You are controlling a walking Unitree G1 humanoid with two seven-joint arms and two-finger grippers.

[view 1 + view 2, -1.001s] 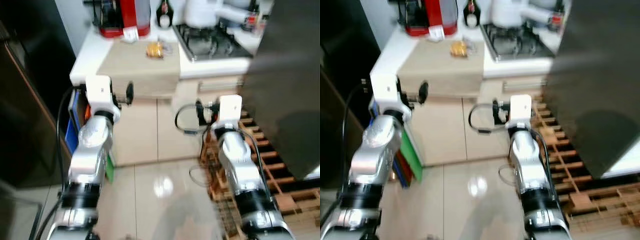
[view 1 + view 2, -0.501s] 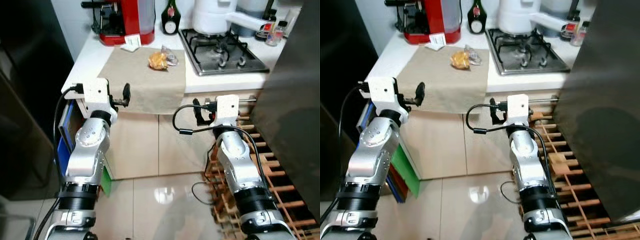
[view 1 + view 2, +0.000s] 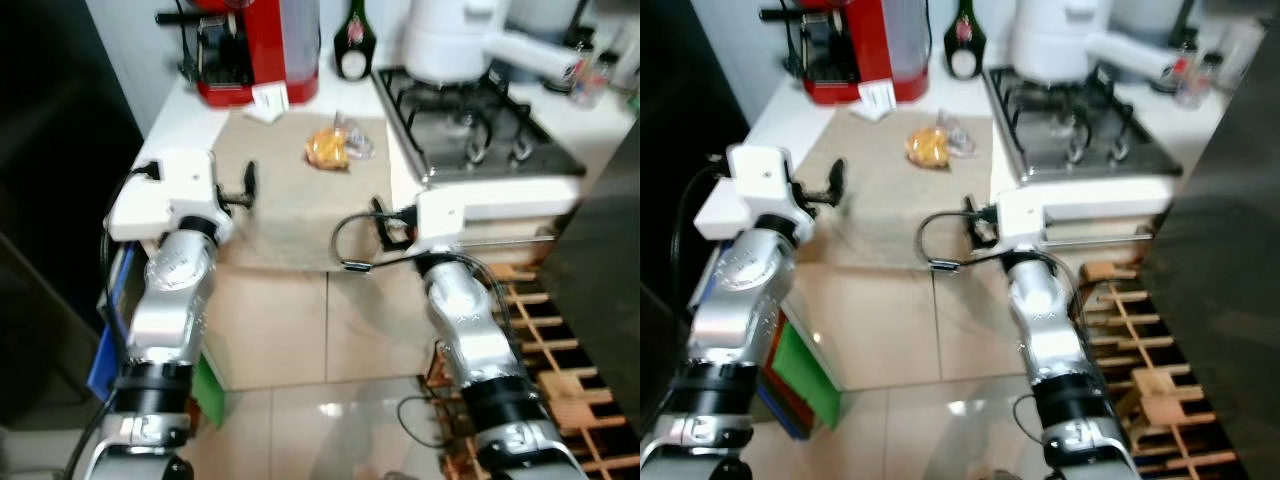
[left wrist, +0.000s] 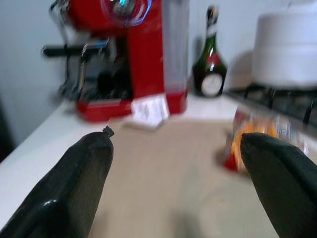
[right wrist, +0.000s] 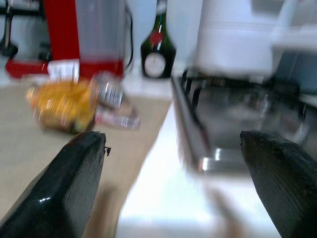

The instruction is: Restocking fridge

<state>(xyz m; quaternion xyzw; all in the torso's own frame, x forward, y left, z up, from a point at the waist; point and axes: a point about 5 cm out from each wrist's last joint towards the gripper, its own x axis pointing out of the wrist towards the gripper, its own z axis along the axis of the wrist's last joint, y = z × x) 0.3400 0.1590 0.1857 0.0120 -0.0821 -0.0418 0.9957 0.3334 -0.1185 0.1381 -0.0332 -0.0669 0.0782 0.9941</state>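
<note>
An orange food packet in clear wrap lies on a beige cloth spread over the white counter. It also shows as the orange packet in the right wrist view and blurred as the packet in the left wrist view. My left gripper is held at the cloth's near left edge, open and empty, with the open left gripper facing along the cloth. My right gripper is at the counter's front edge beside the hob, open and empty, its open fingers aimed past the packet.
A red coffee machine, a dark bottle and a white appliance stand at the back. A gas hob lies right of the cloth. A dark door and a wooden rack stand at the right, with a black fridge at the left.
The view has moved closer to the counter. Both arms now reach the counter's front edge, nearer the packet. Both grippers stay open.
</note>
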